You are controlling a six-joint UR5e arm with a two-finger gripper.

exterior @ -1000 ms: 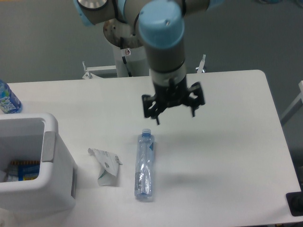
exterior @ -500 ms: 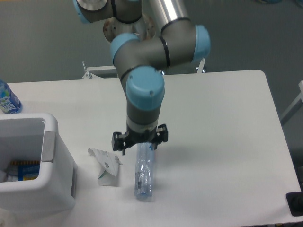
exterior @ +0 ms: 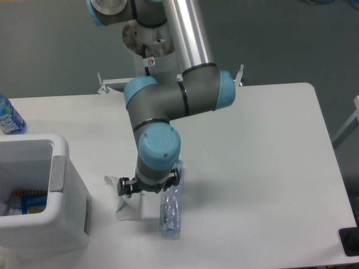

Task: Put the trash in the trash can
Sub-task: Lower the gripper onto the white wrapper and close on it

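The crumpled white paper wrapper (exterior: 124, 208) lies on the table just right of the trash can (exterior: 60, 168), a white bin with a thick rim. The crushed clear plastic bottle (exterior: 171, 210) lies lengthwise beside the wrapper, its cap end hidden under the arm. My gripper (exterior: 148, 189) hangs low over the gap between wrapper and bottle, covering the wrapper's upper part. Its jaws stand spread wide and open, with nothing seen between them. The fingertips are mostly hidden beneath the wrist.
A blue-labelled bottle (exterior: 9, 117) stands at the table's far left edge, behind the bin. Some packaging (exterior: 28, 202) lies inside the bin. The arm's base column (exterior: 147, 67) rises behind the table's back edge.
The arm has swung from the table's middle down and to the left. The gripper has dropped from above the bottle's cap to low over the wrapper's right side, still open.
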